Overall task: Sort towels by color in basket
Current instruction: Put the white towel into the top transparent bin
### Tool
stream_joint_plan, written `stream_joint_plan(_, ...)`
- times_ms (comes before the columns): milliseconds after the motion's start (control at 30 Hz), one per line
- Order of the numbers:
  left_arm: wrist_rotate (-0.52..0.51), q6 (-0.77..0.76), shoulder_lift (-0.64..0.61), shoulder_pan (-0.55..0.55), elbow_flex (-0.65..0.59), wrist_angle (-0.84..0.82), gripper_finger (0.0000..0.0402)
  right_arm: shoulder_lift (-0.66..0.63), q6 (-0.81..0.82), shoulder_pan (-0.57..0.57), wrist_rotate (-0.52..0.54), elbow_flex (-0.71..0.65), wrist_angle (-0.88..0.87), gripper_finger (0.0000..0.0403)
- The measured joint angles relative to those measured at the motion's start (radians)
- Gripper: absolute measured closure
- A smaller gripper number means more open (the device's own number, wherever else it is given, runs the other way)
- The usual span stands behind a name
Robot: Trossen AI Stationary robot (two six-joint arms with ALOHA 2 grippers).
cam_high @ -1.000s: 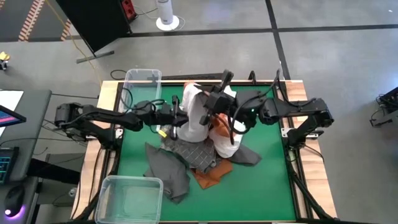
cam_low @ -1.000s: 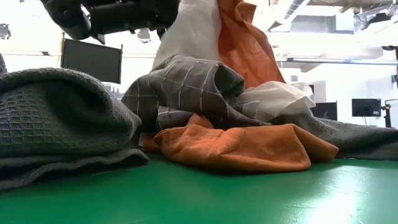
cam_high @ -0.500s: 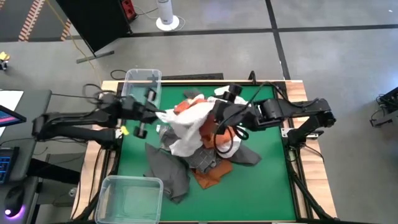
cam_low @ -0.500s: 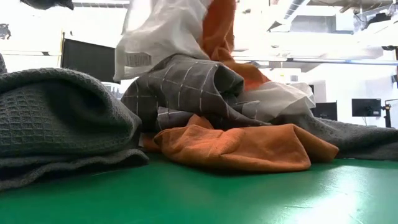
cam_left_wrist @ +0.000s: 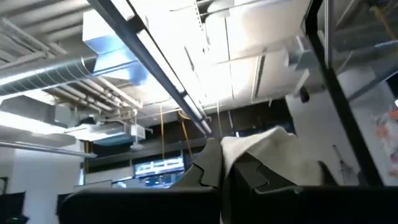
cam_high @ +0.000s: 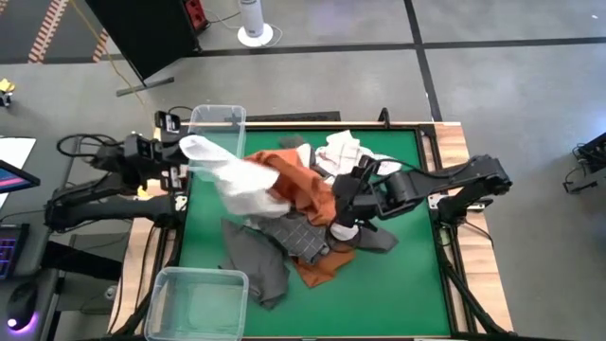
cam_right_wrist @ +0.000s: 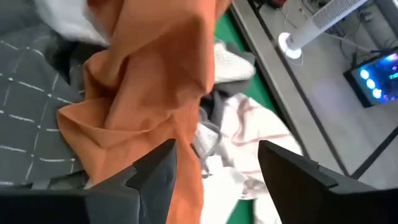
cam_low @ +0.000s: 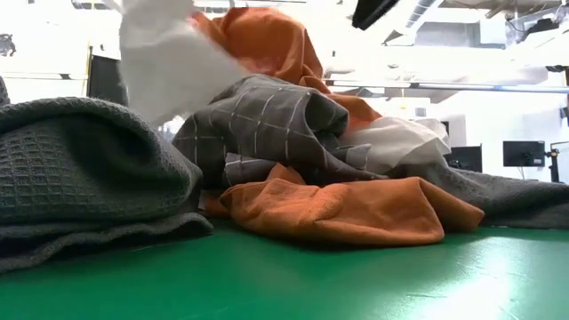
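A: Report the left claw.

B: In the high view it sits at the left edge of the green-topped desk, beside the clear plastic bin at the far left corner. Its fingers are pressed together, pinching one end of the plain white soft towel. The towel stretches from the claw down to the heap in the middle of the desk.

A: What does the left wrist view add?

B: Only the pinch itself: white cloth bunched between the dark fingers, with ceiling ducts behind. It does not show the desk.

A: The right claw?

B: It hangs over the heap with its fingers spread, holding nothing. Its wrist view shows the rust-orange soft towel draped just ahead of the gap, which the high view shows only as an orange fold.

A: The remaining towels?

B: The low view shows the dark grey waffle-weave towel near the camera, the grey checked cloth on the heap, and a second rust-orange towel at the base. A white cloth with red stripes lies at the far side. A second clear plastic bin stands at the near left corner.
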Motion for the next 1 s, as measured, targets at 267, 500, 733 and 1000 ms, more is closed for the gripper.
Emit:
stream_joint_plan(267,-0.04,0.089,0.023,0.0,0.121,-0.081,0.0401,0.0,-0.08,-0.036,-0.078,-0.203,0.28,0.0143)
stream_joint_plan(500,-0.211,0.353,0.108,0.0,0.273,-0.161,0.0401,0.0,-0.11,-0.068,-0.094,-0.298,0.409,0.0143)
stream_joint_plan(733,-0.462,0.648,0.226,0.015,0.406,-0.129,0.0401,0.0,-0.118,-0.069,-0.094,-0.299,0.451,0.0143)
stream_joint_plan(1000,-0.754,1.003,0.332,0.076,0.515,-0.119,0.0401,0.0,-0.125,-0.061,-0.094,-0.298,0.46,0.0143)
